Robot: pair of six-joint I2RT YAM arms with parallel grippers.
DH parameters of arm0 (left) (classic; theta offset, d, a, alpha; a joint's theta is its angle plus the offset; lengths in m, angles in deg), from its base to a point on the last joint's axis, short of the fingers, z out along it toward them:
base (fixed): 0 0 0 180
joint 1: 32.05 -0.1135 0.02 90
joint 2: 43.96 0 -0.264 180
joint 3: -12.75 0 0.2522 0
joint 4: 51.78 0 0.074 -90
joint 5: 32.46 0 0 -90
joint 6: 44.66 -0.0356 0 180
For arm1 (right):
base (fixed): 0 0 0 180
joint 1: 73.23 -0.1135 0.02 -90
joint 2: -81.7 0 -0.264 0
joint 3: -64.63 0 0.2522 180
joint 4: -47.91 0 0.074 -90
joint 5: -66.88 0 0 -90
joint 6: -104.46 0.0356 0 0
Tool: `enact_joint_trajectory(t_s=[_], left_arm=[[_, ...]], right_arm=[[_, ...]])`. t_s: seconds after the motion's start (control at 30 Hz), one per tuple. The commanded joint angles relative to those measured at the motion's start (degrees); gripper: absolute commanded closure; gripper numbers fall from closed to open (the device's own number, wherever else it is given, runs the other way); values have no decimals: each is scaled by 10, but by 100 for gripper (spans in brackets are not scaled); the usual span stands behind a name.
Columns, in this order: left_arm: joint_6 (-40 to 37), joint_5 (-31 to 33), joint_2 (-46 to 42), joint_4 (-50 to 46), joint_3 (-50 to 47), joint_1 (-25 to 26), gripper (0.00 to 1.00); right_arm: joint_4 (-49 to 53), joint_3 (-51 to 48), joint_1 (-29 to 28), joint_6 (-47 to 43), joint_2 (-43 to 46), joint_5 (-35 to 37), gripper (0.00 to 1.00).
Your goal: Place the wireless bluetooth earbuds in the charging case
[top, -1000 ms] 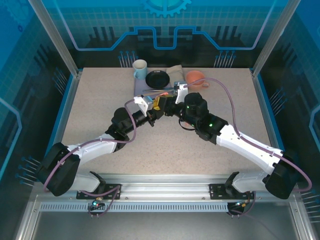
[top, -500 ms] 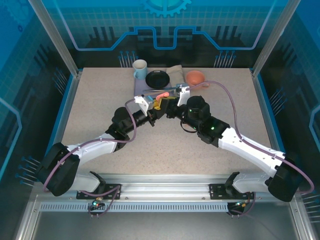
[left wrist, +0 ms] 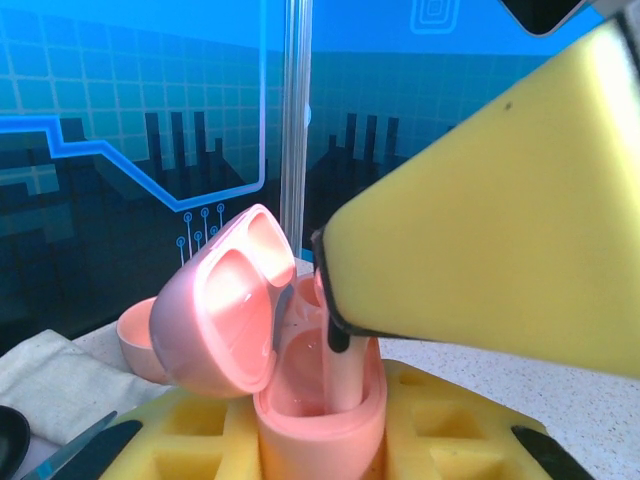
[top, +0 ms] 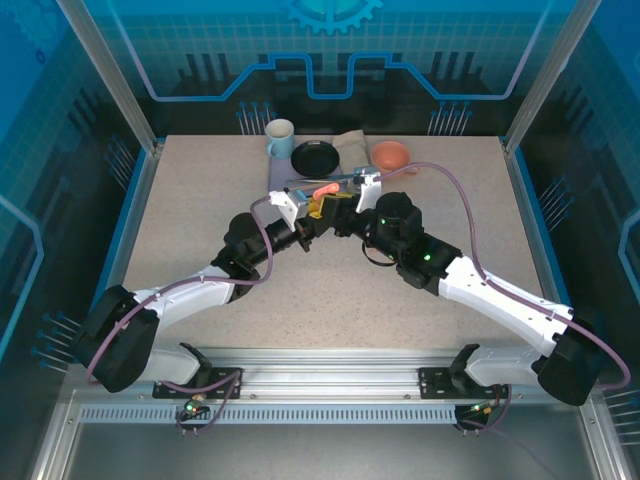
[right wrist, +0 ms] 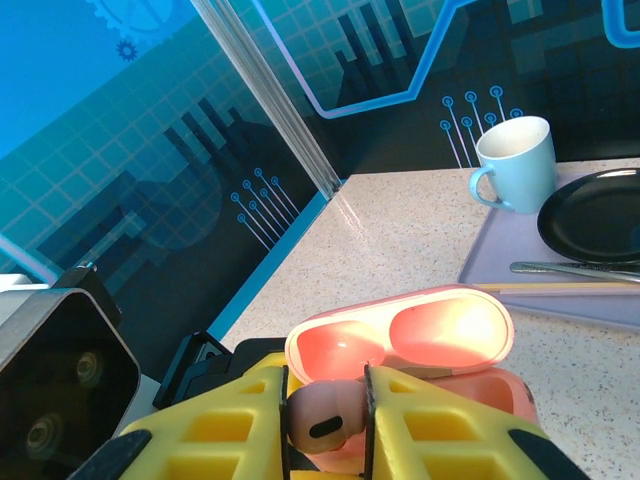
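Observation:
A salmon-pink charging case stands upright with its lid swung open, and my left gripper is shut on its body. My right gripper is shut on a salmon-pink earbud. That earbud's stem reaches down into the case's well, under the right gripper's yellow finger. In the top view both grippers meet mid-table, the left gripper beside the right gripper, with the pink case between them. The earbud's lower end is hidden inside the case.
At the back of the table lie a light blue mug, a black plate, an orange-pink bowl and a folded cloth. A greyish mat holds the mug, the plate and some cutlery. Blue enclosure walls surround the table.
My right arm has barely moved. The left arm holds still with the case.

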Motion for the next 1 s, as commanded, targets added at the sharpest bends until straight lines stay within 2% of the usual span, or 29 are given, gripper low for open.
enact_joint_trajectory(t_s=[0.0, 0.47, 0.57, 0.67, 0.97], left_arm=[[4, 3, -6, 20, 23, 1, 100], [0, 14, -10, 17, 23, 1, 100], [-2, 14, -12, 17, 21, 1, 100], [0, 14, -12, 17, 21, 2, 100], [4, 11, -11, 24, 13, 1, 100]], right_arm=[[16, -2, -20, -11, -6, -22, 76], [40, -5, -40, -52, -17, -5, 76], [44, -2, -40, -50, -14, 2, 67], [57, 16, -36, -48, -11, 3, 54], [101, 85, -1, -12, -9, -18, 30]])
